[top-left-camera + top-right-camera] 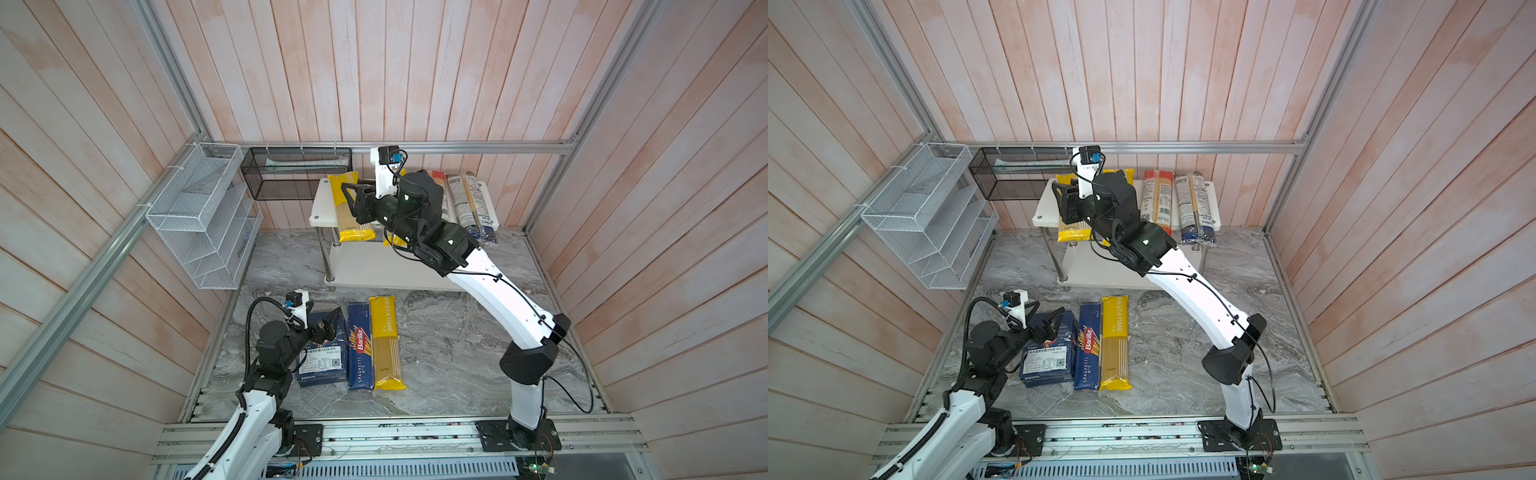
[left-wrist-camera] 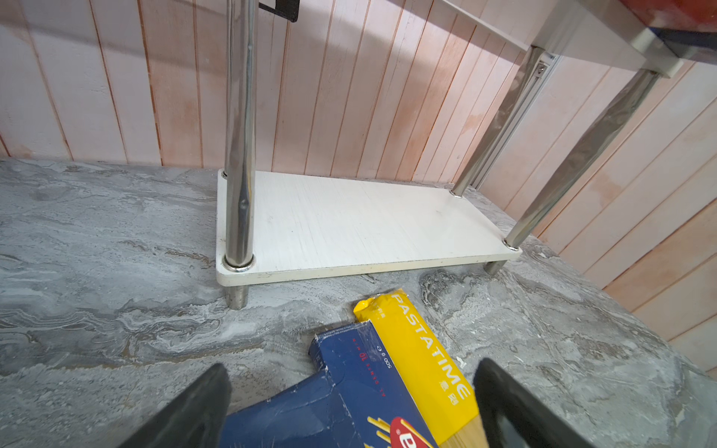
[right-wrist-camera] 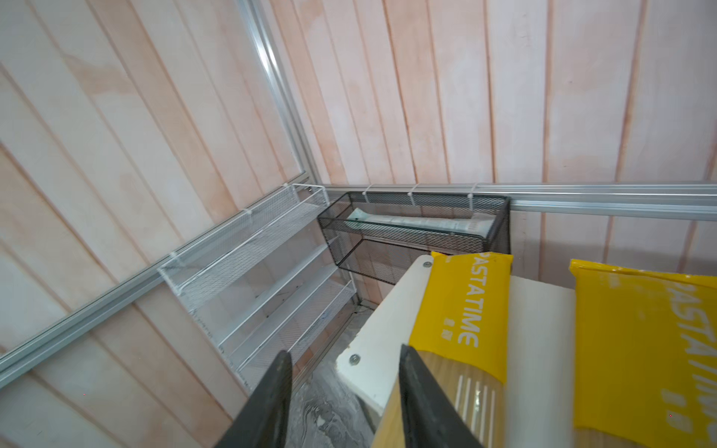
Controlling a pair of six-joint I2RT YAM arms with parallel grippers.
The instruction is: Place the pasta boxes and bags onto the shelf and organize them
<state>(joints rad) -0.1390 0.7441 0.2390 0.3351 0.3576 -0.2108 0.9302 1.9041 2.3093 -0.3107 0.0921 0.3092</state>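
Three lie on the table point(image 1: 436, 353): wide box point(image 1: 322, 365), spaghetti box point(image 1: 359, 353), yellow bag point(image 1: 386, 345). Left gripper point(image 2: 351, 366) gapes above the wide box — likely stiff, light; pinch across its narrower span. Right gripper point(image 3: 345, 353), slightly parted, empty, at the shelf point(image 1: 321, 205).

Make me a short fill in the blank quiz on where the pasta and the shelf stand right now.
1. The shelf's top board carries ___ spaghetti bags.
2. The shelf's lower board holds ___.
3. On the tabletop, the narrow Barilla box lies between the wide Barilla box and the ___ PASTATIME bag.
4. The left gripper, by the wide Barilla box, has its jaws ___.
Missing words: four; nothing; yellow; open.
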